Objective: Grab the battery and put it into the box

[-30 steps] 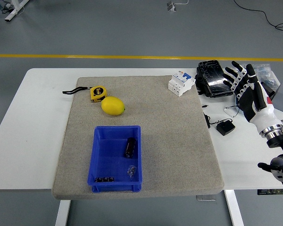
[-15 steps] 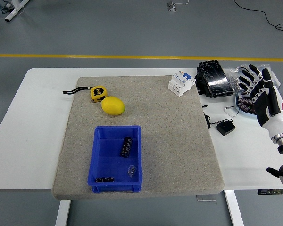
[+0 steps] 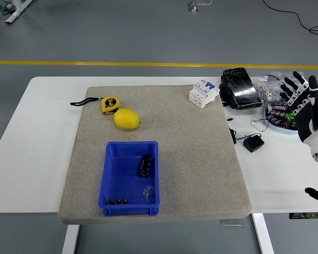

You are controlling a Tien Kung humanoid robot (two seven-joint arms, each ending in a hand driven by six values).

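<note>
Head view: battery (image 3: pixel 144 165) lies inside blue box (image 3: pixel 129 178) on mat (image 3: pixel 201 159), so placing step looks done. Right hand (image 3: pixel 302 106) at table's right edge, well apart from box, fingers spread, holding nothing, over clutter there. Left arm out of view.
</note>
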